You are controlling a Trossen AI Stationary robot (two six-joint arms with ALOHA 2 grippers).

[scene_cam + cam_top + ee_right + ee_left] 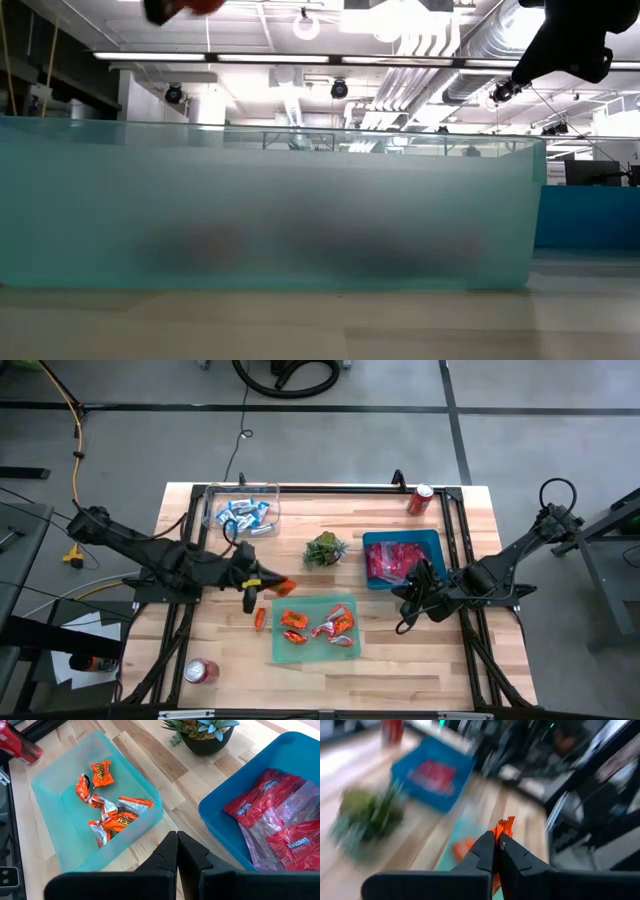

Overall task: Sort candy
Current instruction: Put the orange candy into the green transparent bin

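High view is showing the left tool (268, 584) clenching a shiny orange wrapped candy (284, 587) left of centre, just up-left of the translucent teal bin (348, 603); right tool (408, 598) is idling clenched, empty, right of it.

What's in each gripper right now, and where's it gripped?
Left gripper is shut on an orange candy, pinched at one end of its wrapper. Right gripper is shut, holding nothing.
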